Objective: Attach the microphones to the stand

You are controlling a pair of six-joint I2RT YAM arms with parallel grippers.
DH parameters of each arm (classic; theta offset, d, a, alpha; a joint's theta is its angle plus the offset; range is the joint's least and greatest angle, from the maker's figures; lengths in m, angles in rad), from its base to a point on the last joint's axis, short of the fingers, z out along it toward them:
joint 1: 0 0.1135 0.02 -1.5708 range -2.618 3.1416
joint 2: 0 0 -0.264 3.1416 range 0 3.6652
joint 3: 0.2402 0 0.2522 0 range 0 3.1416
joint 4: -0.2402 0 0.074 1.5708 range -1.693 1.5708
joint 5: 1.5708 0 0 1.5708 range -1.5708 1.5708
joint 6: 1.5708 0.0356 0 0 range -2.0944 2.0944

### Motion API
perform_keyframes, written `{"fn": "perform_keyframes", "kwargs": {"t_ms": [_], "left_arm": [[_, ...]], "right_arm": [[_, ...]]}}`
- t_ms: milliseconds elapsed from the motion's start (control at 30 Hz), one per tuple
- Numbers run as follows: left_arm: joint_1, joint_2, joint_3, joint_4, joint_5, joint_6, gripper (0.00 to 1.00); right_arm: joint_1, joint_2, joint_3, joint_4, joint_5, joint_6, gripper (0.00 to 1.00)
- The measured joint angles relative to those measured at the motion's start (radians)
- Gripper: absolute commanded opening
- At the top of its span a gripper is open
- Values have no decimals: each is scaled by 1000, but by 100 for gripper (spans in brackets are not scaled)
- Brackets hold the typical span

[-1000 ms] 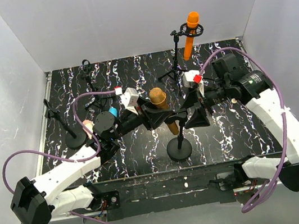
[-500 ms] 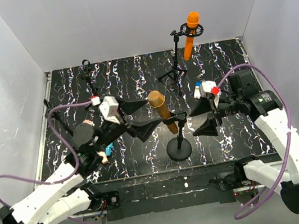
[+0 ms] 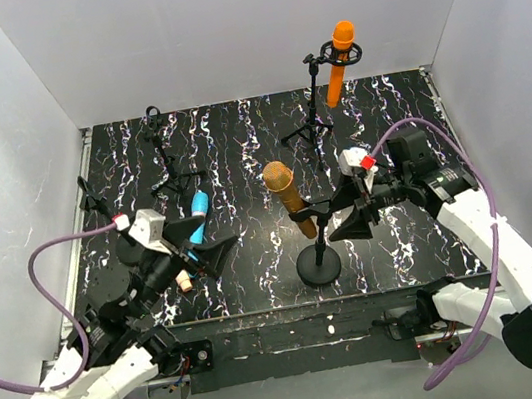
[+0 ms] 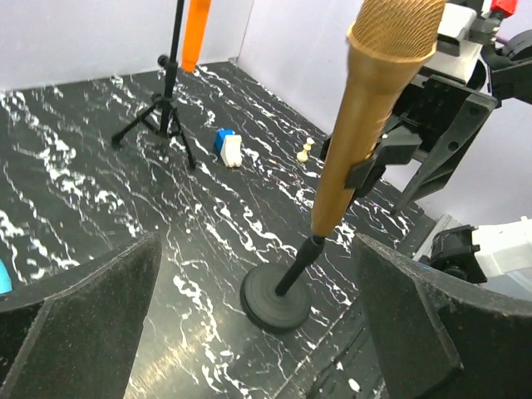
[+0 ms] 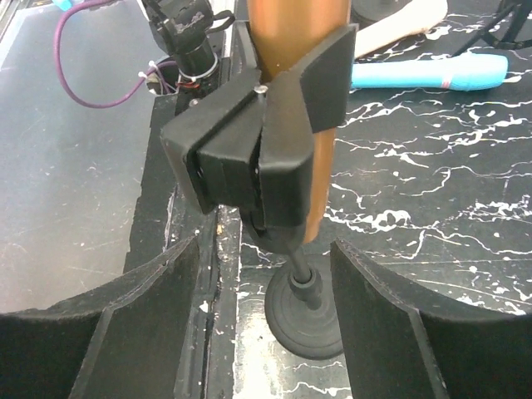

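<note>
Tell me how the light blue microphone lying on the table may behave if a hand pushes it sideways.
The light blue microphone lies flat and looks round and slim, so it would probably roll. Its smooth body may slip in a grip. It looks rigid, unlikely to bend.

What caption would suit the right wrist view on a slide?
Gold-bronze microphone clipped in a black round-based stand, facing the open right end effector.
</note>
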Motion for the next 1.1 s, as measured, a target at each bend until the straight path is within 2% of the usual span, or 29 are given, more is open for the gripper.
{"fn": "perform_keyframes", "kwargs": {"t_ms": [200,367,500,700,767,933,1100], "left_arm": [[0,-151,-111,-63,-38,-142,98],[0,-150,-121,-65,-53,-195,98],[0,-107,-114,-67,-55,-213,98],[0,-50,-113,-69,-55,-235,98],[0,-50,-113,-69,-55,-240,98],[0,-52,-110,-69,-55,-244,98],[0,-65,-101,-89,-55,-246,98]], "right_arm": [[47,-4,-26,76,19,78,68],[64,-13,-46,148,41,169,60],[70,-13,-58,211,61,239,49],[76,-13,-62,267,89,275,18],[75,-14,-62,284,96,267,11],[72,-19,-52,256,106,242,1],[18,-19,-3,177,129,225,1]]}}
